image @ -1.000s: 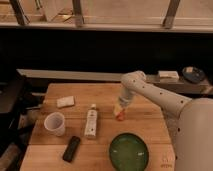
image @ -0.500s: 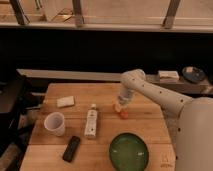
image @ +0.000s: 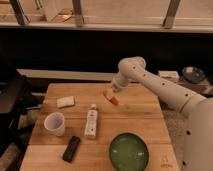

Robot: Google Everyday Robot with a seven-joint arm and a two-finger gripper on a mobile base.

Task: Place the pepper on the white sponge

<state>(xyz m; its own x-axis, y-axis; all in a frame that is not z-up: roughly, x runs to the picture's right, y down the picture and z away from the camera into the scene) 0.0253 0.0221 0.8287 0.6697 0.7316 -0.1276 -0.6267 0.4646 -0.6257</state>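
The pepper [image: 115, 100] is a small orange-red piece held at the tip of my gripper [image: 109, 95], a little above the middle of the wooden table [image: 140, 120]. The gripper hangs from the white arm that reaches in from the right, and it is shut on the pepper. The white sponge [image: 65, 102] lies flat near the table's back left, well to the left of the gripper and apart from it.
A white cup [image: 55, 123] stands at the front left. A white tube [image: 91, 121] lies in the middle of the table. A black object [image: 71, 148] lies near the front edge. A green bowl [image: 129, 151] sits at the front right.
The gripper has moved left and slightly up with the pepper, away from the table's right part and towards the sponge side. Everything else stays put.
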